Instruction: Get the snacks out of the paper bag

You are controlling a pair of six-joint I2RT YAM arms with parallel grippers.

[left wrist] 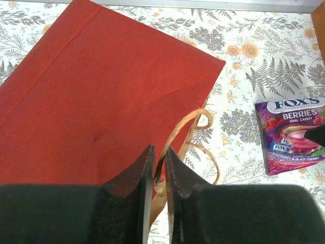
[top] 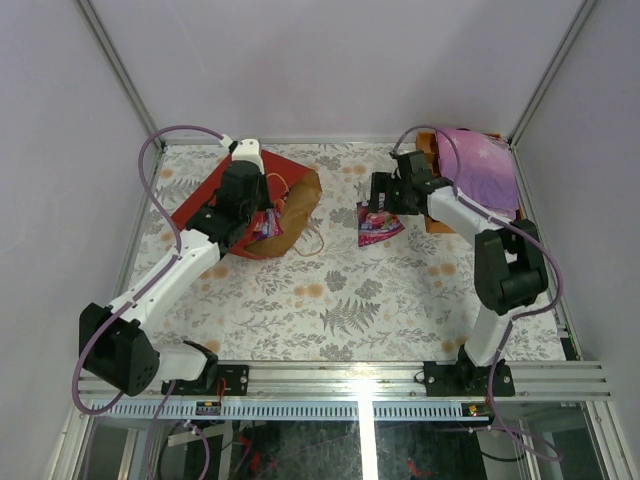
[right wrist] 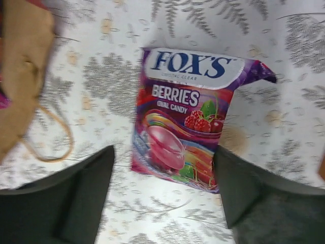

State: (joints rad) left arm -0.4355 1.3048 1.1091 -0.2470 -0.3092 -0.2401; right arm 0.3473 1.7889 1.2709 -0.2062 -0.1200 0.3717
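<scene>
Top external: the red paper bag [top: 205, 205] lies at ten o'clock on the bench [top: 330, 300], and the left claw [left wrist: 158, 152] is pinched tight on its cord handle [left wrist: 183, 124]. The right claw [right wrist: 163, 157] hangs spread wide over the purple Fox's pouch [right wrist: 177, 132], which lies flat just one o'clock of centre.

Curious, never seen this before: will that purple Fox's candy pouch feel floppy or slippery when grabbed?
Probably slippery: the purple pouch has a glossy film. Likely floppy, since its top corner is creased. Lying flat, it should slide, not roll.

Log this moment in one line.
left gripper: shut on cord handle of paper bag | right gripper: open over purple Fox's pouch | pouch: flat on table, outside bag
</scene>
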